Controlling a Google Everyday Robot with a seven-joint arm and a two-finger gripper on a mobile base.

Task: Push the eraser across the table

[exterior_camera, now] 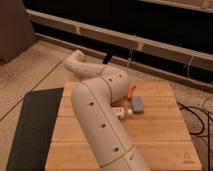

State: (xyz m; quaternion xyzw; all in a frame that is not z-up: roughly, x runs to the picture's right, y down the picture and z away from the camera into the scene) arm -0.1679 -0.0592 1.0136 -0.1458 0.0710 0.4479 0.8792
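The eraser (137,104) lies on the table (165,135) in the far-right part of the top, nearer the far edge than the near one and well in from the right edge; its long axis runs roughly from the far edge toward the near edge, slightly tilted. A slim orange item (131,91) sits just beside its far-left end, and a white bottle (120,112) lies just to its near-left, mostly behind the arm (97,115). The gripper is not visible: the arm's bulky white links cross the middle of the table and bend back toward the far-left corner, hiding the wrist end, so what the fingers, which are shut, touch cannot be told. Judging by the arm's bend, the tool is probably on the left side of the eraser, so a push would likely send it toward the right edge; that is a guess only. Dark floor mat (35,125) lies off the left edge.
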